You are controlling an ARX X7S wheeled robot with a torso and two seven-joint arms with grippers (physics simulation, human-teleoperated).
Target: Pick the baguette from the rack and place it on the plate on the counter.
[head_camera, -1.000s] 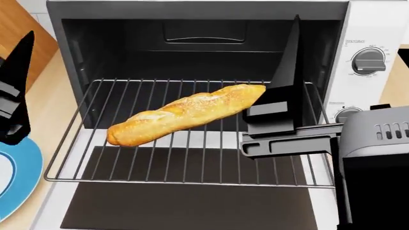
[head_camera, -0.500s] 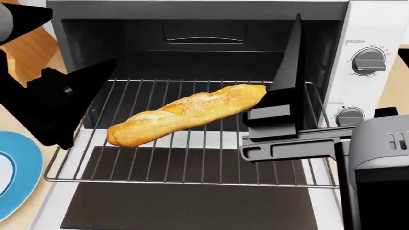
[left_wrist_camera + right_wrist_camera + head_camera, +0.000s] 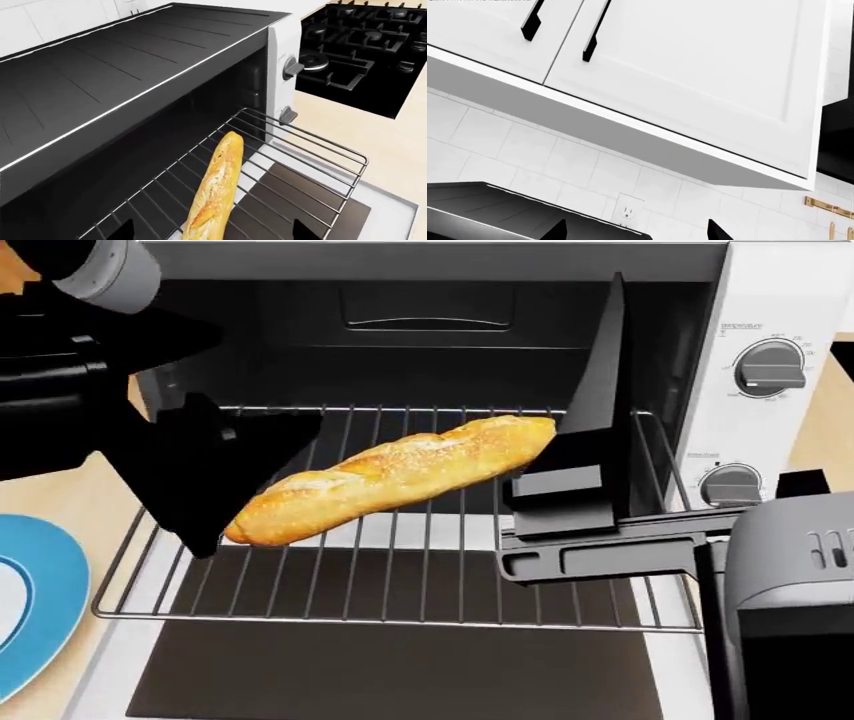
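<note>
The golden-brown baguette point(image 3: 387, 478) lies diagonally on the pulled-out wire rack point(image 3: 400, 610) in front of the oven cavity. It also shows in the left wrist view point(image 3: 217, 195). My left gripper point(image 3: 234, 490) is open and hangs over the baguette's left end. In the left wrist view point(image 3: 212, 232) its two black fingertips stand on either side of the loaf, not touching it. My right gripper point(image 3: 614, 310) points upward beside the baguette's right end, open and empty; its wrist view point(image 3: 635, 231) sees wall and cabinets. The blue-rimmed plate point(image 3: 40, 630) sits on the beige counter point(image 3: 67, 500) at the left.
The white toaster oven has two knobs point(image 3: 767, 367) on its right panel, and its dark glass door point(image 3: 400, 670) lies open under the rack. A black stovetop point(image 3: 367, 50) lies beyond the oven. White upper cabinets point(image 3: 680, 65) hang above.
My left arm has swung in from the far left, across the plate side, to hang over the baguette's left end. The right gripper, the baguette and the rack have not moved.
</note>
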